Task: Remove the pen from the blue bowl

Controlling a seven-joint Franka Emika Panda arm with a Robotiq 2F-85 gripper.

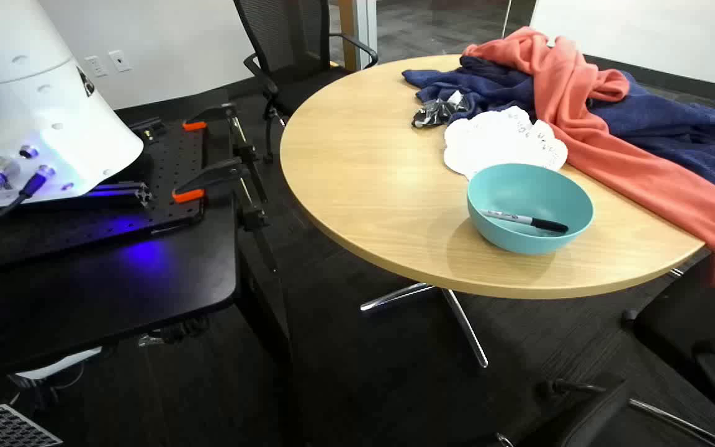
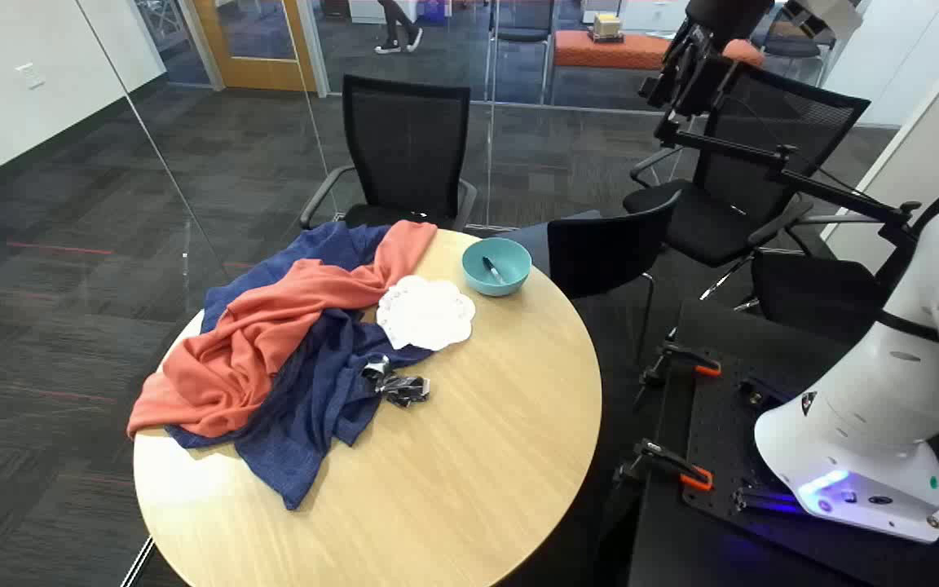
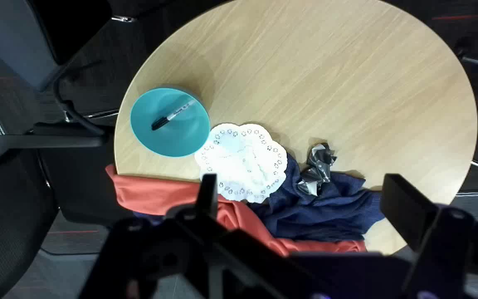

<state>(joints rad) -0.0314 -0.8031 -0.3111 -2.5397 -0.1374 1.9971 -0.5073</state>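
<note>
Spread wide and holding nothing, the gripper looms closest in the wrist view, its fingers presumably parted to straddle something slim. That would be the pen, black cap and pale barrel, lying aslant inside the blue bowl, whose curved wall likely stops it rolling off. The bowl stands near the edge of the round table, just beside a white doily; whether they touch cannot be told. Farther out, crumpled black plastic lies at the edge of the navy cloth, which a draped coral cloth probably helps weigh down. In an exterior view, clamps secure the perforated plate beneath the robot, probably against shifting.
</note>
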